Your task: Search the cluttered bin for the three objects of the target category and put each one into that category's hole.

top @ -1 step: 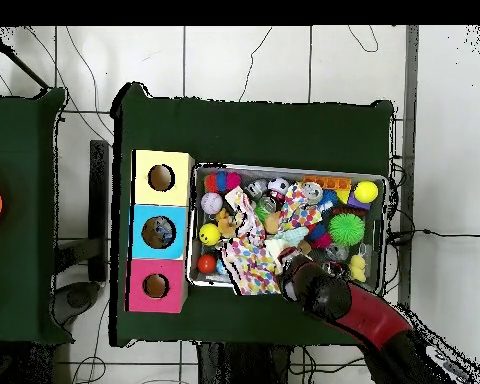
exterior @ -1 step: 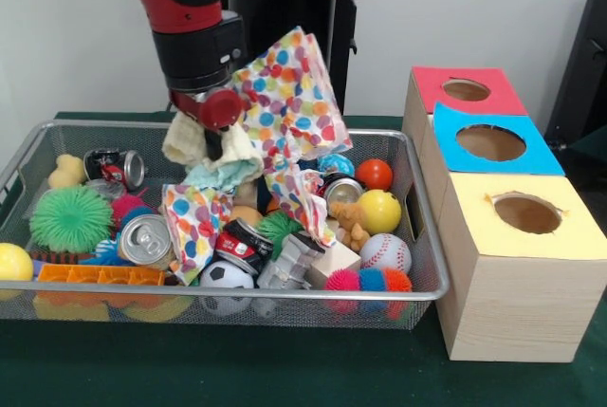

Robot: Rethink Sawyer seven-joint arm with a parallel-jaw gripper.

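My gripper [exterior @ -1 step: 214, 138] hangs over the middle of the wire bin [exterior @ -1 step: 285, 293], its fingers buried in fabric. A polka-dot cloth [exterior @ -1 step: 289, 94] is lifted on it and drapes down into the bin, bunched with a cream cloth [exterior @ -1 step: 184, 142] and a pale blue cloth [exterior @ -1 step: 224, 174]. Overhead, the gripper [top @ -1 step: 290, 260] and the polka-dot cloth [top @ -1 step: 246, 256] sit at the bin's near edge. Beside the bin stand three boxes with round holes: the red box [exterior @ -1 step: 466, 90], blue box [exterior @ -1 step: 490, 142] and yellow box [exterior @ -1 step: 527, 212].
The bin holds several drink cans [exterior @ -1 step: 144, 239], a baseball [exterior @ -1 step: 385, 253], a soccer ball [exterior @ -1 step: 226, 277], a yellow ball [exterior @ -1 step: 379, 211], a red ball [exterior @ -1 step: 374, 174], a green spiky ball [exterior @ -1 step: 71, 219] and an orange plastic piece [exterior @ -1 step: 100, 274]. Another polka-dot cloth [exterior @ -1 step: 194, 227] lies below.
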